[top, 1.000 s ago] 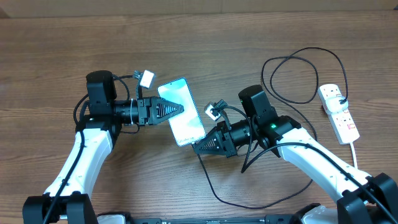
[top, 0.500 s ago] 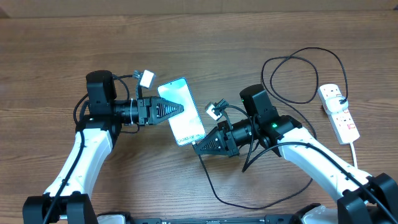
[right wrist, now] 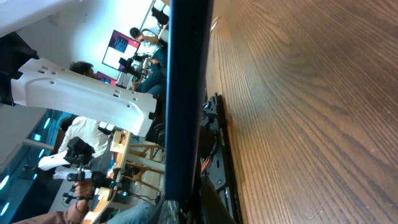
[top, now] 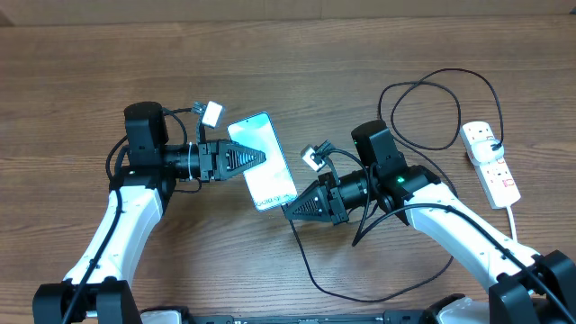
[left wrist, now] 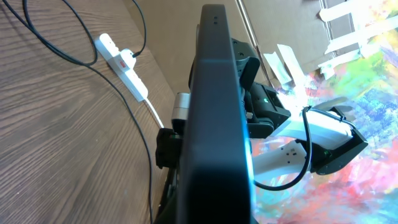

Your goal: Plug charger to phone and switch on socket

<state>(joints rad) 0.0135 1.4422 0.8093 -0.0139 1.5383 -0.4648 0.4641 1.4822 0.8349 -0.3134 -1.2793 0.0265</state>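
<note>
The phone point(top: 266, 171) is held off the table, screen up, with my left gripper point(top: 261, 157) shut on its left long edge. Its dark edge point(left wrist: 214, 124) fills the middle of the left wrist view. My right gripper point(top: 288, 209) is shut at the phone's lower end, and the thin black charger point(top: 310, 270) cable trails out from its tip. The connector itself is hidden between the fingers. The phone's edge point(right wrist: 186, 93) stands right in front of the right wrist camera. The white socket point(top: 490, 162) lies at the far right, its red switch point(top: 507, 183) towards the near end.
The charger cable loops across the table point(top: 432, 54) at the back right and runs into a plug on the socket. Another loop lies near the front edge. The socket's thick white cord point(top: 515, 216) runs toward the front. The socket point(left wrist: 121, 57) also shows in the left wrist view.
My right gripper has shifted slightly to the right along the phone's lower end. The left arm and the phone have stayed in place.
</note>
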